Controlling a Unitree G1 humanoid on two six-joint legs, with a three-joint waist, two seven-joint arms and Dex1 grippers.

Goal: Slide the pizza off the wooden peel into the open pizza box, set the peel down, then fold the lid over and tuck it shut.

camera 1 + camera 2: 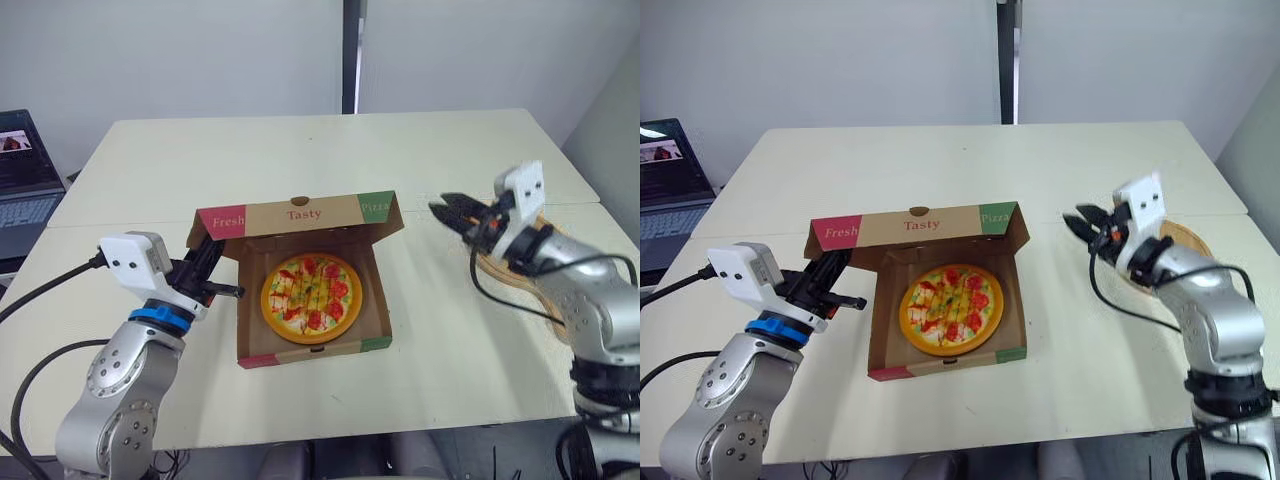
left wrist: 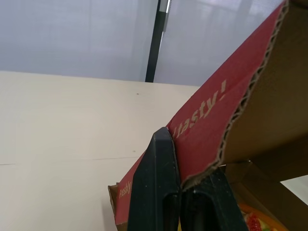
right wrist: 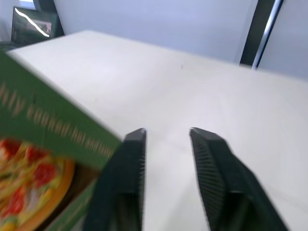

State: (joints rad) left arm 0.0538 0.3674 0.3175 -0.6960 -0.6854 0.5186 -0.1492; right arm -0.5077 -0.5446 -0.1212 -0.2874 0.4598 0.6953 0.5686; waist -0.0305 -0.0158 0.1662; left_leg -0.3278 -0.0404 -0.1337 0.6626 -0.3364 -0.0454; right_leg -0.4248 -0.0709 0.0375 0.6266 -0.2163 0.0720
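Table (image 1: 330,150) w/ pizza box (image 1: 300,214) (half-open) centre, wooden peel (image 1: 1186,239) rt.

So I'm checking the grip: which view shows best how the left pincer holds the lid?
The left wrist view: close up, the left pincer is shut on the lid's corrugated edge. Both eye views show the pincer at the lid's left corner, from afar. The right wrist view catches a green box panel.

An office or lab room: pale tables (image 1: 300,150) pushed together, bare white wall panels (image 1: 200,50) split by a dark post (image 1: 350,55) — and an open laptop (image 1: 25,185) at the left edge.
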